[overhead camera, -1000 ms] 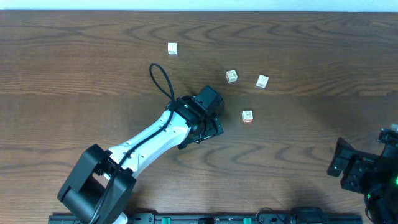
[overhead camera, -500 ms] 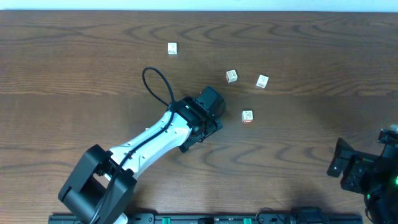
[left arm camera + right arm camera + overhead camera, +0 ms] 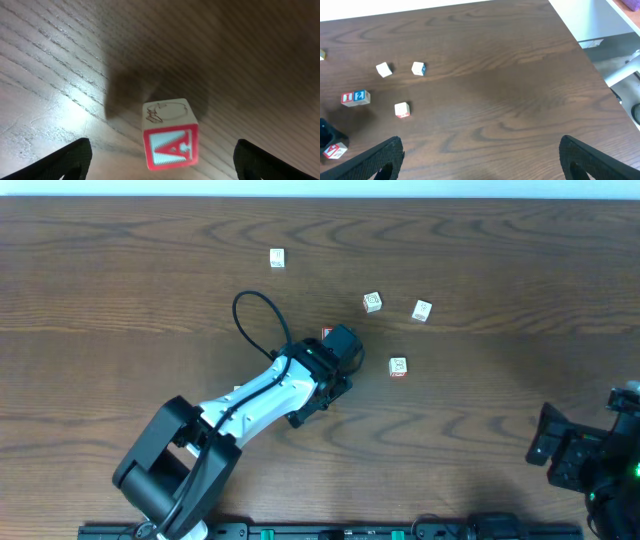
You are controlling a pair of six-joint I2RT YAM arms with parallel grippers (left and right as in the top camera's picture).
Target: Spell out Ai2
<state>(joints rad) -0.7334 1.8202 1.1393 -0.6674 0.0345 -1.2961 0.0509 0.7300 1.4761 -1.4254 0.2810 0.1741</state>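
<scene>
Sitting at the near right corner, right gripper (image 3: 480, 152) has fingers apart. Left arm (image 3: 250, 395) stretches diagonally from its near base; left gripper (image 3: 340, 348) points down, fingers (image 3: 70, 160) apart either side of the A (image 3: 170, 137), not touching. Beyond, I (image 3: 347, 98) and 2 (image 3: 360, 96) sit side by side.

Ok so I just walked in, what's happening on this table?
The left arm reaches out over the wooden table. Its left pincer is open, and a red-and-white A cube sits on the wood between its fingers, not yet gripped. Other small cubes lie scattered nearby, but two are lined up. The right pincer is open and empty, parked at the near right corner.
</scene>
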